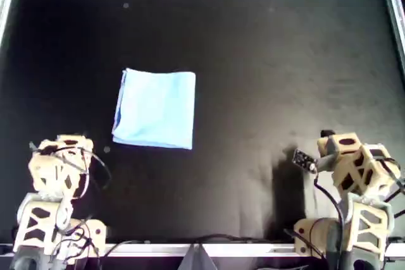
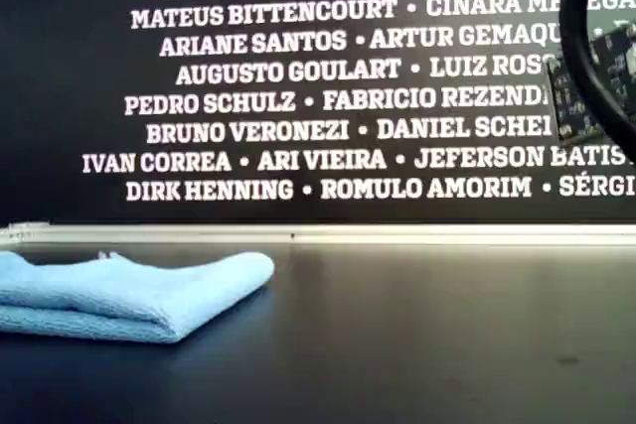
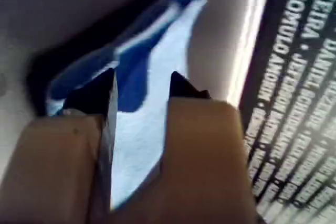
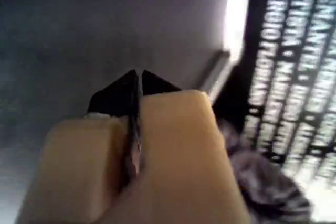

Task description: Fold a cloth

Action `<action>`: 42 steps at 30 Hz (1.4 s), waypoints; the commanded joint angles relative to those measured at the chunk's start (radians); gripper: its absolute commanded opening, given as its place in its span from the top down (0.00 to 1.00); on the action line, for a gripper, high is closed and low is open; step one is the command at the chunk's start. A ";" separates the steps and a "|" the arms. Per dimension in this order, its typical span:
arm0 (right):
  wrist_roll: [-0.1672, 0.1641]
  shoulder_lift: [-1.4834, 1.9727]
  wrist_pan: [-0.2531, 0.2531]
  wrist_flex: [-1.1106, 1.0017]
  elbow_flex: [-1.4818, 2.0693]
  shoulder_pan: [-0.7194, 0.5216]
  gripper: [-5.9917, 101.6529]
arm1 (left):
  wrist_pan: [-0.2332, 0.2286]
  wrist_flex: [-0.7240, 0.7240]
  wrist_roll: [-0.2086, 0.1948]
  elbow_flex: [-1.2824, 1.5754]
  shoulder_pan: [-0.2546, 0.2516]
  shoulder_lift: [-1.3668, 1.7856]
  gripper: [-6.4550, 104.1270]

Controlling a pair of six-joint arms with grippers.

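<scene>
The folded cloth (image 1: pixel 155 109) lies on the black table (image 1: pixel 266 61), left of centre in the overhead view. Left gripper (image 3: pixel 142 85) hangs empty, jaws apart; right gripper (image 4: pixel 137 83) closed on nothing. Both arms sit tucked near the table's front edge.

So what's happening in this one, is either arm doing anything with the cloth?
Neither arm is touching it. The cloth lies folded on the black table, left of centre in the overhead view. Both arms sit pulled back at the overhead view's bottom edge. The left gripper points at the cloth with its jaws parted and empty; the right gripper has its jaws shut on nothing.
</scene>
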 commanded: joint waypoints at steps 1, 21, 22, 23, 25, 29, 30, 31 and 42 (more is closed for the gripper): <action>-0.008 -0.035 -0.008 0.041 0.014 -0.025 0.93 | -0.006 0.048 -0.006 -0.011 0.011 0.014 0.63; 0.005 -0.166 0.006 0.040 0.014 -0.015 0.93 | -0.012 0.110 -0.005 -0.009 0.011 0.014 0.63; 0.005 -0.166 0.006 0.040 0.014 -0.015 0.93 | -0.023 0.110 -0.003 -0.009 0.012 0.014 0.63; 0.008 -0.166 0.006 0.040 0.014 -0.015 0.93 | -0.023 0.110 0.006 -0.009 0.021 0.014 0.63; 0.008 -0.166 0.006 0.040 0.014 -0.015 0.93 | -0.023 0.110 0.008 -0.009 0.021 0.014 0.63; 0.008 -0.166 0.006 0.040 0.014 -0.015 0.93 | -0.023 0.110 0.002 -0.009 0.018 0.014 0.63; 0.008 -0.166 0.006 0.040 0.014 -0.015 0.93 | -0.023 0.110 -0.002 -0.009 0.018 0.014 0.63; 0.008 -0.166 0.006 0.040 0.014 -0.015 0.93 | -0.023 0.110 -0.002 -0.009 0.018 0.014 0.63; 0.008 -0.166 0.006 0.040 0.014 -0.015 0.93 | -0.023 0.110 -0.002 -0.009 0.018 0.014 0.63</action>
